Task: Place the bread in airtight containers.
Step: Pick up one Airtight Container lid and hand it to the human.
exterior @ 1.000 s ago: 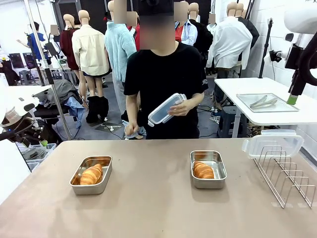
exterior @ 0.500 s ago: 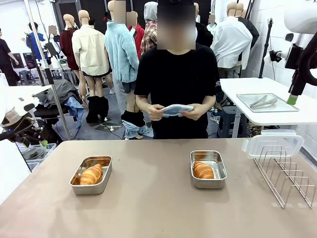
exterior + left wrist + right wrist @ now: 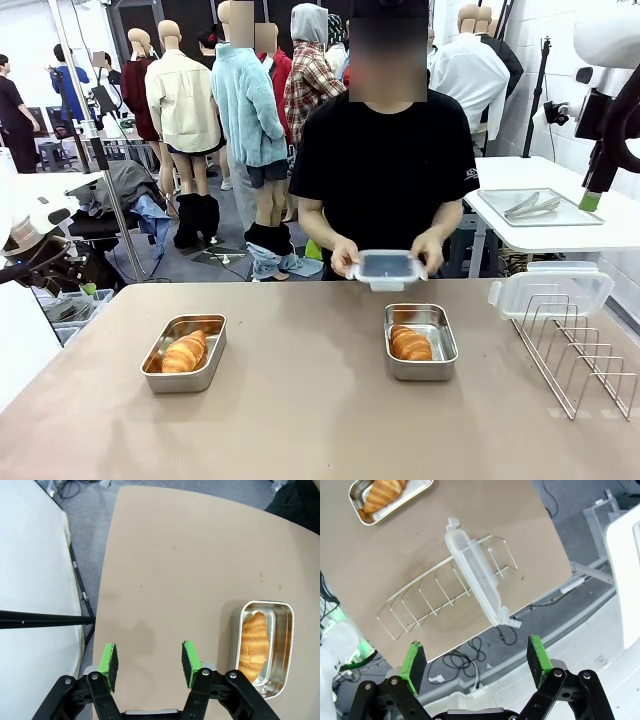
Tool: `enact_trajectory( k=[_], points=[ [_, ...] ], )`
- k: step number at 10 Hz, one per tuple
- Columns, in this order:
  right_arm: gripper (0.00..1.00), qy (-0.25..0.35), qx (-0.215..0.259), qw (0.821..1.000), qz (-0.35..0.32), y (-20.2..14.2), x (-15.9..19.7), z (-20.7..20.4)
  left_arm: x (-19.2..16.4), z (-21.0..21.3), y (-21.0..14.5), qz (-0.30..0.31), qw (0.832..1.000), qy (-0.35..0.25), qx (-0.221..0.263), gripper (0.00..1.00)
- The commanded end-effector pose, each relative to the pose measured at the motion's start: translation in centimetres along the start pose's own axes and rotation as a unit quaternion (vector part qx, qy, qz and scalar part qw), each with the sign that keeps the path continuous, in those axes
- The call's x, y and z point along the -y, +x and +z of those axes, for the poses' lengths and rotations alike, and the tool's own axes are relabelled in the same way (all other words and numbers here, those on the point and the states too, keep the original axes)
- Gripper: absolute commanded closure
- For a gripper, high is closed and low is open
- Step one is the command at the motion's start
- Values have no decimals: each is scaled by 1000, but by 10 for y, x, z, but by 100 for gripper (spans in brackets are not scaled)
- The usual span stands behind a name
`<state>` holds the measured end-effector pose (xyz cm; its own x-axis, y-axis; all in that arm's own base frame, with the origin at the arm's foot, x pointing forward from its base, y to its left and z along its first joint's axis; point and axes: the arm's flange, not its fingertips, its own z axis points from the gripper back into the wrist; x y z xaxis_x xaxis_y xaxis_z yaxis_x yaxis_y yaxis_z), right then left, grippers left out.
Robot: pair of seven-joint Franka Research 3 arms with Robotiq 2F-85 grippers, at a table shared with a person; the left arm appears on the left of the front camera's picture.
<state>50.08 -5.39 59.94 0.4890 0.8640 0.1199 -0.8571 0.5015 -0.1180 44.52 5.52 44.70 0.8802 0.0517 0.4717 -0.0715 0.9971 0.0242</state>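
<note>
Two steel containers stand open on the tan table, each holding one piece of bread. The left container (image 3: 180, 383) has a croissant (image 3: 185, 352); the right container (image 3: 422, 372) has another croissant (image 3: 410, 343). A person holds a clear lid (image 3: 387, 267) in both hands just behind the right container. My left gripper (image 3: 149, 663) hangs open over bare table beside the left container (image 3: 280, 645) and its croissant (image 3: 252, 645). My right gripper (image 3: 476, 659) is open, high over the table's edge, far from the right container (image 3: 415, 492).
A wire rack (image 3: 580, 350) stands at the table's right end with a second clear lid (image 3: 550, 292) leaning on it, also seen as the lid (image 3: 475, 577) on the rack (image 3: 420, 602). A side table with a tray (image 3: 535, 207) stands behind.
The person has stepped right and lowered the lid from chest height to table level behind the right container. Neither arm has moved.
</note>
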Motion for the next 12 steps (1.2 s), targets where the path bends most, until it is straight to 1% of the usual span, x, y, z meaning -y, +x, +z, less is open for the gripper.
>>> enact_trajectory(
  k=[1,12],
  points=[
    [0,2,-2,1000,-5,1,-2,-3,0,1,0,5,1000,7,1,33],
    [0,2,-2,1000,-5,1,-2,-3,0,1,0,5,1000,7,1,33]
  ],
)
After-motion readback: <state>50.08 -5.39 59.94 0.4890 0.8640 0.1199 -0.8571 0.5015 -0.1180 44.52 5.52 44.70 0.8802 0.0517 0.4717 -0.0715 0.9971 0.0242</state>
